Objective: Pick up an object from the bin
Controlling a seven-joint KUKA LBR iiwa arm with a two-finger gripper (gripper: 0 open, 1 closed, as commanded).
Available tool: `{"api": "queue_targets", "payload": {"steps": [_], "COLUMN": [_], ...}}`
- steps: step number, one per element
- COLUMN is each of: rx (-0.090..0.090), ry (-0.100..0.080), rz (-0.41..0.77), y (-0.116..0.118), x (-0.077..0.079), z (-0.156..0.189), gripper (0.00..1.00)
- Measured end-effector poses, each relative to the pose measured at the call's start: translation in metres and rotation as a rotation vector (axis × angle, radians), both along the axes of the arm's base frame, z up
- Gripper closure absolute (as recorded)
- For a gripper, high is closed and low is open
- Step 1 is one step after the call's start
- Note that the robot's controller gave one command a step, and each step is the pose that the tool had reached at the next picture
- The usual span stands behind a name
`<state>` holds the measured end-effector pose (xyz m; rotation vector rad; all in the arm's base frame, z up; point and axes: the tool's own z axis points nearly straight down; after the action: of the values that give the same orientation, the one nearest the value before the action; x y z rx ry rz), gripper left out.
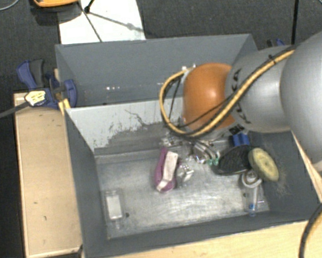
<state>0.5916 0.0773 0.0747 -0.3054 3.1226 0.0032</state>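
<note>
1. Pincer (184,170) sits low, near the middle of the bin (132,234), right under the orange cover (203,94) at the end of the arm (295,93). Arm comes in from view's right, w/ yellow-black cables (168,104) looped round the cover.
2. State of pincer: can't tell how far open it is. Its metal parts bunch together in the arm's shadow. Can't tell either whether it has hold of anything.
3. Nearest thing is a purple-pink obj (167,170): oblong, tilted, on the bin floor near centre, at the pincer's side toward view's left. Touching or just beside, can't tell which.
4. On view's right of the pincer is a black rounded obj (233,161), w/ a yellowish disc (264,164) just beside it, toward the right wall.
5. Behind the black one is a blue item (240,139), partly under the arm.
6. Near the front-right corner lies a clear tube-like thing (252,193) w/ a blue bit, just below the disc.
7. At front-left lies one small clear box (113,205), alone, well apart from the rest.
</note>
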Motion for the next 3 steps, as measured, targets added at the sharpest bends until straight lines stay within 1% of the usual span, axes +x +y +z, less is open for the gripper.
{"api": "queue_targets", "payload": {"steps": [1,2,3], "rx": [-0.002,-0.002,-0.003], "ry": [-0.002,0.001,-0.001], "rz": [0.28,0.331,0.558], "y": [0.019,0.018,0.033], "x": [-0.048,-0.016,-0.049], "z": [-0.003,-0.003,-0.003], "gripper": [0.0,0.0,0.0]}}
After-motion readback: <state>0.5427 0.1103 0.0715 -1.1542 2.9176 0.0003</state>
